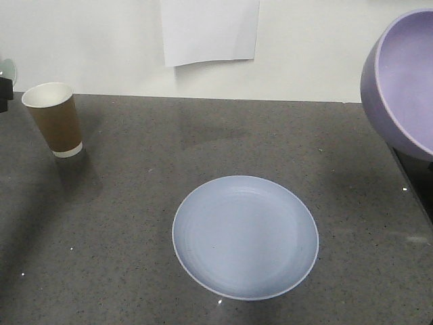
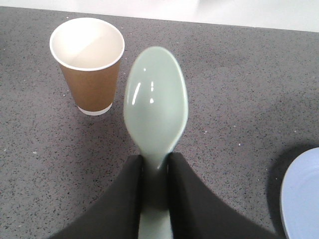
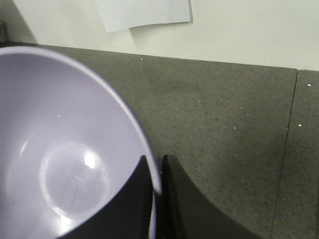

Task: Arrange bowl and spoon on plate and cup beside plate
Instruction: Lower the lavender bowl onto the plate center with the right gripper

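Small lavender bowl (image 1: 402,81), smooth, plain and matte, with a soft gleam on the inside bottom. Pinched at the rim by the right gripper (image 3: 158,172): one black finger inside the wall of it, the other outside, closed tight on the thin edge. Held up off the dark speckled counter (image 1: 122,244) at the right edge of the front view, tilted with the hollow turned toward the camera, well apart from the plate (image 1: 245,237).

Pale mint-green spoon (image 2: 155,99), glossy oval head pointing away, flat handle clamped between the two black fingers of the left gripper (image 2: 154,169). Hanging above the counter, beside the cup (image 2: 89,64).

Round pale blue plate, shallow raised rim, lying flat mid-counter. Brown paper cup, white inside, white base band, upright at the far left near the wall (image 1: 325,47).

Front view alone: the whole plate and the bowl's outer side. Left wrist view alone: the spoon's shape and grip, plus a sliver of plate at the lower right. Right wrist view alone: the bowl's inside bottom and the pinch on its rim. Sheet of paper (image 1: 210,30) on the wall in both front and right wrist views.
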{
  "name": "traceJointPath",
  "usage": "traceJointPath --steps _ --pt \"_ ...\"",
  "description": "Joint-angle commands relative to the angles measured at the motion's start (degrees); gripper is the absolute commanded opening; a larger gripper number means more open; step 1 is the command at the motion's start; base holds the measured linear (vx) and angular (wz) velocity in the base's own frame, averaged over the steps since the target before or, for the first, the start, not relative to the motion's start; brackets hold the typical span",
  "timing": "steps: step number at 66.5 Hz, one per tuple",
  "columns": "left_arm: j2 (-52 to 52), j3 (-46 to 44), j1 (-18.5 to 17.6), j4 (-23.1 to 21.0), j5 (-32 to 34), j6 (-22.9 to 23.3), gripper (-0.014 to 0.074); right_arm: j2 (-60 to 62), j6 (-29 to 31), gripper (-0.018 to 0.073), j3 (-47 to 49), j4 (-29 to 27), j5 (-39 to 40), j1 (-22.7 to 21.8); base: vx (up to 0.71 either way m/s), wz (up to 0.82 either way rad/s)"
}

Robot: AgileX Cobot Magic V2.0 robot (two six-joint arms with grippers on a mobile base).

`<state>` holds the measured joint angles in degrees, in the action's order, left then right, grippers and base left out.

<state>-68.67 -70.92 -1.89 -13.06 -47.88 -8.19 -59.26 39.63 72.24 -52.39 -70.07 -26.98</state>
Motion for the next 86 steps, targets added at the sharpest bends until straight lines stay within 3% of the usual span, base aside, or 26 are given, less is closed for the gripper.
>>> traceJointPath --steps 1,10,19,28,36,46,60,70,86 --pt "1.4 -1.3 -0.3 -1.1 2.9 0.3 -0.0006 -0.1 2.5 -0.0004 1.8 -7.8 2.3 -0.4 0.00 0.00" --pt "1.4 -1.3 -0.3 -1.1 2.9 0.3 -0.0006 -3.2 10.1 -0.0004 1.8 -15.5 0.1 1.3 0.00 0.00" --pt "1.4 -1.3 -0.3 -1.1 2.9 0.3 -0.0006 -8.7 14.2 -0.0004 1.8 -17.5 0.4 8.2 0.00 0.00" --pt "1.4 -1.3 -0.3 -1.1 2.9 0.3 -0.0006 -15.2 17.0 -0.0004 1.8 -15.1 3.2 17.9 0.00 0.00" --pt "1.4 -1.3 -0.3 -1.1 2.9 0.3 -0.0006 -21.6 18.3 -0.0004 1.8 -8.8 9.7 27.0 0.00 0.00" --pt "1.4 -1.3 -0.3 -1.1 2.9 0.3 -0.0006 -29.1 18.3 -0.0004 1.8 -3.0 14.3 34.1 0.00 0.00" --pt "1.4 -1.3 -0.3 -1.1 2.9 0.3 -0.0006 -37.0 15.9 -0.0004 3.2 3.9 16.2 39.0 0.00 0.00" --pt "1.4 -1.3 -0.3 -1.1 2.9 0.3 -0.0006 -39.5 12.8 -0.0003 3.3 9.7 17.5 40.2 0.00 0.00" --pt "1.4 -1.3 -0.3 -1.1 2.9 0.3 -0.0006 -41.0 11.2 0.0004 3.3 14.3 17.0 41.8 0.00 0.00"
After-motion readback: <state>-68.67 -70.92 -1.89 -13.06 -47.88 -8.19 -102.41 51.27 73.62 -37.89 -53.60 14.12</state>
